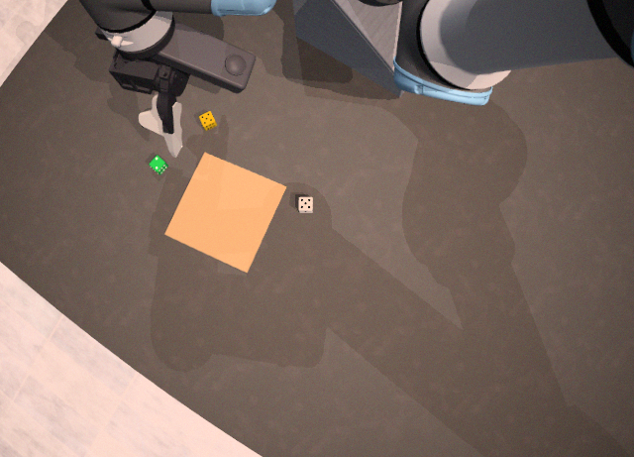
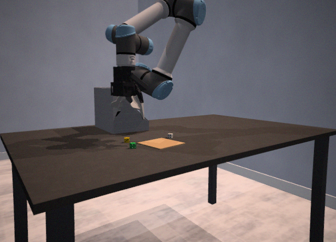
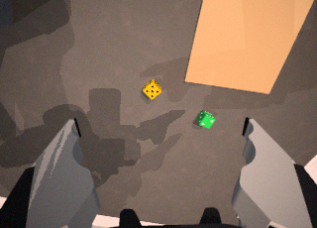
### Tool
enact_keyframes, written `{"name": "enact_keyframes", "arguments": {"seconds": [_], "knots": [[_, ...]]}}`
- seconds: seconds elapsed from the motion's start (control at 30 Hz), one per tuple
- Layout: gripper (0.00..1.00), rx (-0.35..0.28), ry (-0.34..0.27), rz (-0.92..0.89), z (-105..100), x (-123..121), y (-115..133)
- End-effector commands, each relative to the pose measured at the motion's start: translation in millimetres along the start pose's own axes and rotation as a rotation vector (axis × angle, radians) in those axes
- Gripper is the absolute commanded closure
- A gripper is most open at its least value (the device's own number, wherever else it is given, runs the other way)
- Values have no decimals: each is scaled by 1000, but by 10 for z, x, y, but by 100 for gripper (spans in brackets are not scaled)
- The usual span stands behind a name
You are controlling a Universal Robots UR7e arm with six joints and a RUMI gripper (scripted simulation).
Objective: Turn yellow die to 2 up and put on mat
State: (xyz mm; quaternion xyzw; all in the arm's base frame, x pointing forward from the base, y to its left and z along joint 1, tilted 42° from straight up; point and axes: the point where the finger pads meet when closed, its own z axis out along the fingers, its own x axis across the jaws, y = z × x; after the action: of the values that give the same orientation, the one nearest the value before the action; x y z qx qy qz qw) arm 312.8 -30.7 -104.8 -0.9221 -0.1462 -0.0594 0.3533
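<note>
The yellow die [image 1: 207, 120] lies flat on the dark table, just off the far corner of the orange mat [image 1: 225, 210]. It also shows in the wrist view [image 3: 152, 89] and in the side view [image 2: 126, 139]. Its top face has several dots. My gripper [image 1: 162, 129] is open and empty, high above the table, a little to the left of the yellow die. In the wrist view its two grey fingers stand wide apart at the lower edges. The green die [image 1: 158, 164] lies left of the mat. The white die [image 1: 305, 204] lies right of the mat.
The grey robot base block [image 2: 116, 114] stands behind the dice. The arm's elbow [image 1: 450, 37] hangs over the table's far right part. The table edge runs along the lower left in the overhead view.
</note>
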Motion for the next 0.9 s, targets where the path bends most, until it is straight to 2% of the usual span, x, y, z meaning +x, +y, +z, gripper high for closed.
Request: {"name": "enact_keyframes", "arguments": {"seconds": [0.0,0.3,0.87], "knots": [[0,1,3,-122,11,-18,9],[0,1,4,-350,38,-55,27],[0,1,4,-602,68,-92,55]]}}
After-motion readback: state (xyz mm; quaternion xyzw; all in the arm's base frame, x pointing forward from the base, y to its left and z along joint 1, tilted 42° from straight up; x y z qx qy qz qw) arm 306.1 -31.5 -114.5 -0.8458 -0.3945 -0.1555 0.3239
